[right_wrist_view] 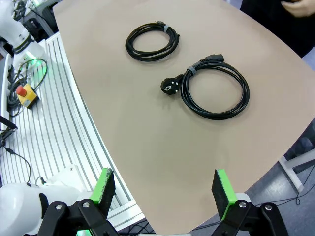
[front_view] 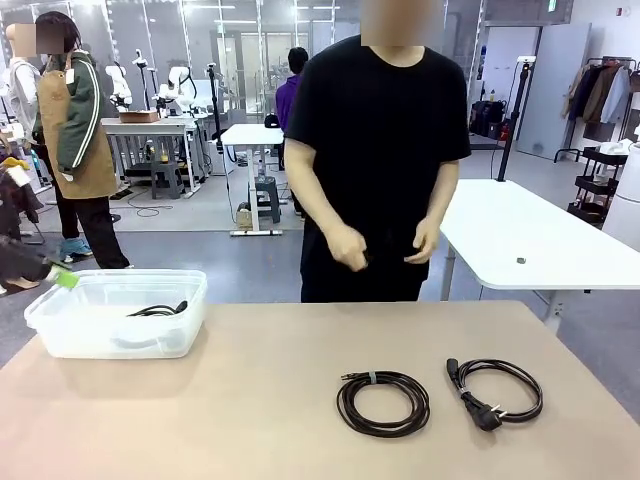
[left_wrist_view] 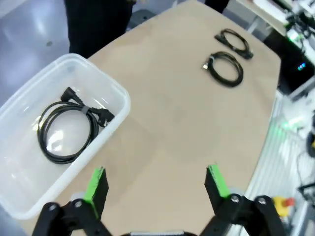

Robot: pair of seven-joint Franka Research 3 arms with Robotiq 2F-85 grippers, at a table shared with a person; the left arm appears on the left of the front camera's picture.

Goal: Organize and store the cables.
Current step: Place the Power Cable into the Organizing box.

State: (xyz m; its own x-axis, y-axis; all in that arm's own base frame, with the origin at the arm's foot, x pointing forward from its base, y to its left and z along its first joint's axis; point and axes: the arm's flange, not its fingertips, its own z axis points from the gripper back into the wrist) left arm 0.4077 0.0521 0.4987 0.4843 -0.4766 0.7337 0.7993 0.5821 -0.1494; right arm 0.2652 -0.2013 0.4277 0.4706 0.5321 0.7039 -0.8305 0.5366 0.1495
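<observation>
Two coiled black cables lie on the tan table (front_view: 250,400). One has a small band (front_view: 372,379); the other (front_view: 480,410), to its right, ends in a plug. Both also show in the right wrist view, the banded coil (right_wrist_view: 129,43) and the plug coil (right_wrist_view: 187,93). A third cable (left_wrist_view: 84,109) lies coiled inside the clear plastic bin (left_wrist_view: 118,98). My left gripper (left_wrist_view: 156,184) hangs open above the table beside the bin. My right gripper (right_wrist_view: 163,189) is open above the table's near right edge, short of the plug coil. Neither holds anything.
The bin (front_view: 60,335) stands at the table's far left corner. A person in black (front_view: 380,150) stands at the far edge with both hands held in front of the body. A white table (front_view: 540,240) stands behind to the right.
</observation>
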